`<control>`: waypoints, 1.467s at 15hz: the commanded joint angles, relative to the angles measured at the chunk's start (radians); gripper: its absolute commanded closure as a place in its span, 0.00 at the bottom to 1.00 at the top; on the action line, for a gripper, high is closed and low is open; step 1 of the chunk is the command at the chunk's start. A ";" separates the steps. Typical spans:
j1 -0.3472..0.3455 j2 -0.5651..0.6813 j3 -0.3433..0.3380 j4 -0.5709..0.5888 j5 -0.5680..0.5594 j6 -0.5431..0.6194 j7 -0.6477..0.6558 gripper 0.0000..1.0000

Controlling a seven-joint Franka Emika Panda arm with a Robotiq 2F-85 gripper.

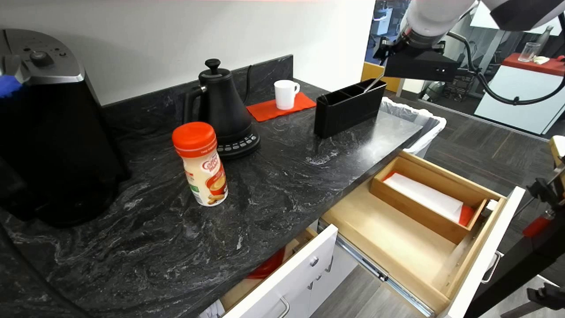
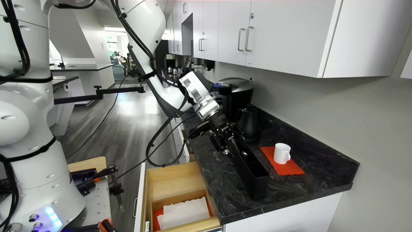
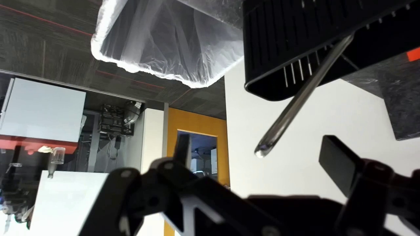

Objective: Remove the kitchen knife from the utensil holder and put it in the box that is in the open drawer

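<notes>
At the near right, the wide drawer [image 1: 393,225] is standing pulled out, the long light-wood box [image 1: 415,210] lying along its far side with white paper [image 1: 423,194] inside. On the counter [image 1: 282,190] at the left, a red-lidded creamer bottle [image 1: 203,172] is reading "Coffee mate", its finer print too small to make out. Farther off, a black kettle [image 1: 227,108] is standing left of the black utensil holder [image 1: 348,112]. The knife [image 3: 302,95] is leaning out of that holder, its slim, shiny silver handle ending round, its blade hidden inside. At the far right, near the holder's top, the gripper [image 3: 259,159] is standing with fingers spread wide, neither touching the handle.
</notes>
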 commanded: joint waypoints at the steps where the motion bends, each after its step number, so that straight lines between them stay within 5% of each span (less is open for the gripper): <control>1: -0.023 0.028 -0.003 0.025 -0.029 -0.040 0.084 0.00; 13: -0.054 0.081 -0.013 0.087 -0.087 -0.023 0.250 0.00; 22: -0.057 0.100 0.025 0.092 -0.025 0.018 0.260 0.00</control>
